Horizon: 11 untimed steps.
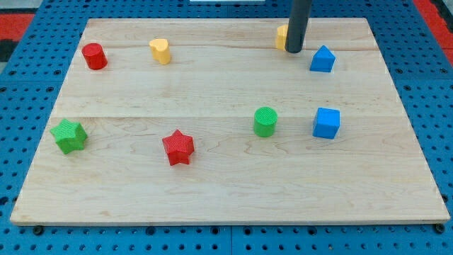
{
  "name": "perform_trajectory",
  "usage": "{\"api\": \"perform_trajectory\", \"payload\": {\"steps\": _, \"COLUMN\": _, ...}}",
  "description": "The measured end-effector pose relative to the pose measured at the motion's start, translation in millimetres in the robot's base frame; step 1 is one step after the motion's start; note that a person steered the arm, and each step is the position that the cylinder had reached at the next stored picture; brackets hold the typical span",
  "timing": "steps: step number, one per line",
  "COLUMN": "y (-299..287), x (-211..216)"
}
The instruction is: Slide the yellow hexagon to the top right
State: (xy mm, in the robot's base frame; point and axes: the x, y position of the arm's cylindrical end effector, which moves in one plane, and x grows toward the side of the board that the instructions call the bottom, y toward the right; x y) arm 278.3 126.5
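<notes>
Most travel looks done: our bare rod's tip (293, 51) touches the yellow hexagon (282, 37) just behind-left, short of the right corner.

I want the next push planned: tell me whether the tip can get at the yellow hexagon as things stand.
Probably yes. My tip is already right against the yellow hexagon, which shows only partly from behind the rod's left side. Nothing lies between them; the nearest other block, a blue one, sits apart to the view's right.

Red star (178, 147), green cylinder (265, 122), blue cube (326, 123)
</notes>
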Motion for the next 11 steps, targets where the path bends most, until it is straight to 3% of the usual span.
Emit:
{"api": "perform_trajectory", "payload": {"steps": 1, "y": -48, "x": 39}}
{"api": "perform_trajectory", "payload": {"steps": 2, "y": -98, "x": 46}}
{"api": "perform_trajectory", "payload": {"steps": 3, "y": -90, "x": 15}}
{"api": "perform_trajectory", "payload": {"steps": 6, "y": 14, "x": -31}}
{"api": "perform_trajectory", "payload": {"steps": 8, "y": -13, "x": -35}}
{"api": "perform_trajectory", "payload": {"steps": 9, "y": -13, "x": -56}}
{"api": "perform_trajectory", "payload": {"steps": 10, "y": 29, "x": -70}}
{"api": "perform_trajectory", "payload": {"steps": 11, "y": 12, "x": -64}}
